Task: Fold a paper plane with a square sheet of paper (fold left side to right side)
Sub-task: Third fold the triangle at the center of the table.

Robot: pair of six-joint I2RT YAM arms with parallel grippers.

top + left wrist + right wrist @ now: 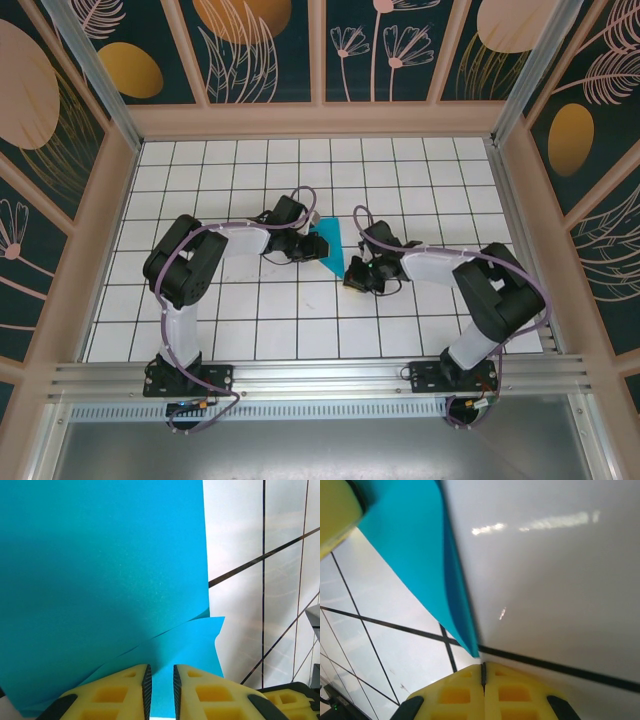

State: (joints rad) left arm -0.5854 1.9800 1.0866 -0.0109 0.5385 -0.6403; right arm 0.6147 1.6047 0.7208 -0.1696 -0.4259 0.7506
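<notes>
Both low at paper (100,580) — L hand (160,671) ajar, R hand (483,666) closed.

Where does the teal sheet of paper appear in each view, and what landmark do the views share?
Top external: teal sheet of paper at the picture's centre.
Left wrist: upper left and centre, above the left fingers.
Right wrist: upper left, tapering down to the shut right fingers.
Shared landmark: the black grid lines of the white table.

A white gridded table (400,330) is enclosed left, right and far by dark floral panels (250,40) framed in pale wood.
</notes>
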